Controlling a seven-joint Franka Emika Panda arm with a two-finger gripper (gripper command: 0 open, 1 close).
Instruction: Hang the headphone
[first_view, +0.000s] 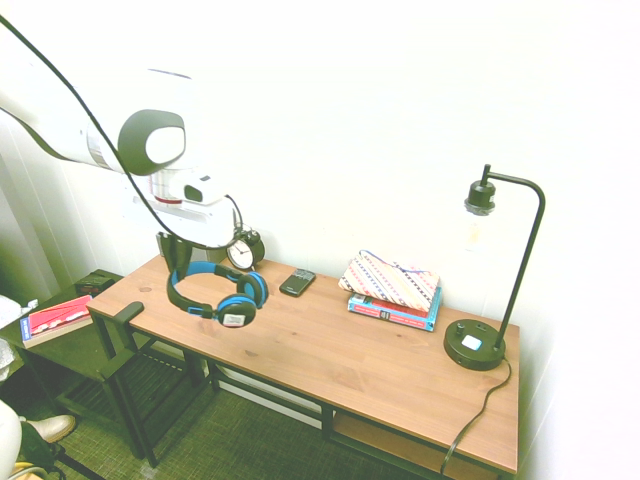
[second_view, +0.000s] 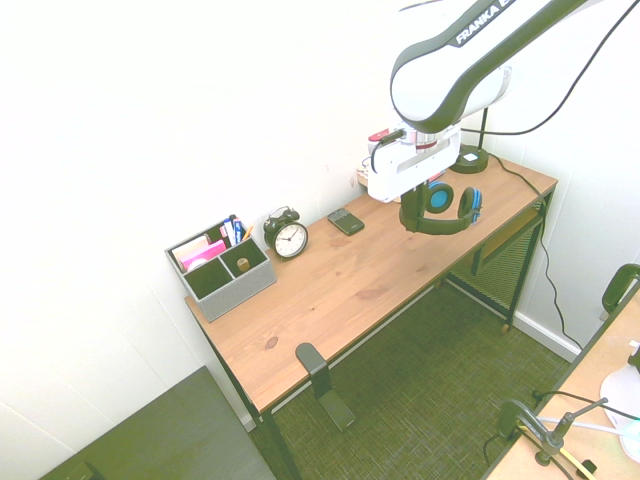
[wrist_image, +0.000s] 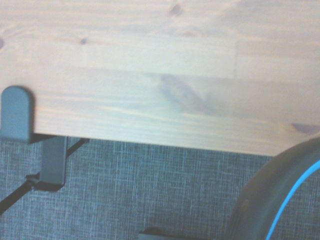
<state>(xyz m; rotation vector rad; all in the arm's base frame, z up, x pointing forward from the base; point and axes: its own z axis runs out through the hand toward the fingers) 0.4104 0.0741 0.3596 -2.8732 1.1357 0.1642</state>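
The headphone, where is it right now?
In the first exterior view the headphone hangs from the pincer above the desk's left end, in front of the alarm clock.

I observe the white arm reaching out high over the work surface, its wrist turned straight down, and the gripper (first_view: 172, 250) (second_view: 408, 203) hanging vertical with its dark fingers closed on the headphone (first_view: 215, 295) (second_view: 440, 208) (wrist_image: 272, 200), held clear of the surface.
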